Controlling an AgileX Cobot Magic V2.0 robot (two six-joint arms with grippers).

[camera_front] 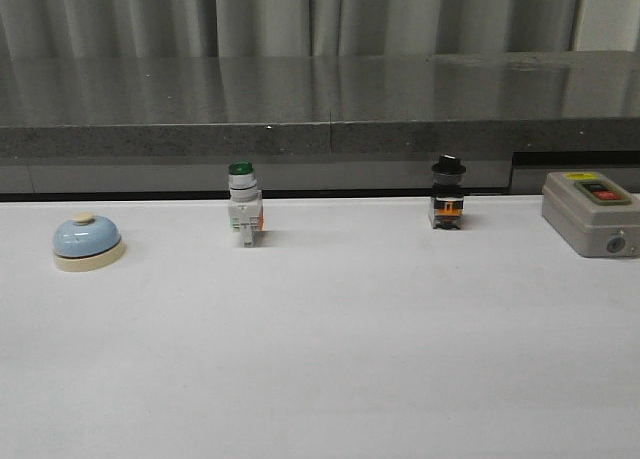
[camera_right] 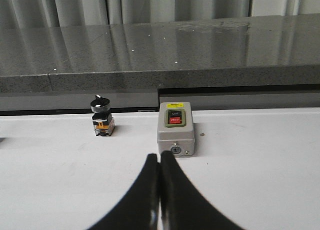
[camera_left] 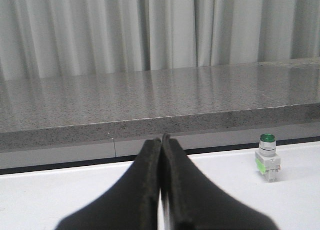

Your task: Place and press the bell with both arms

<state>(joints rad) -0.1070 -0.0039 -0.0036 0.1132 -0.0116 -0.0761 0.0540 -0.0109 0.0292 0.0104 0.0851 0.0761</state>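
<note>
The light-blue bell with its cream base and button sits on the white table at the far left in the front view. Neither arm shows in that view. In the left wrist view my left gripper is shut with nothing between its fingers, high over the table; the bell is out of that view. In the right wrist view my right gripper is shut and empty too, pointing at the grey switch box.
A green-capped white push-button switch stands mid-left near the table's back edge. A black-capped switch stands mid-right. The grey ON/OFF box sits at the far right. A grey stone ledge runs behind the table.
</note>
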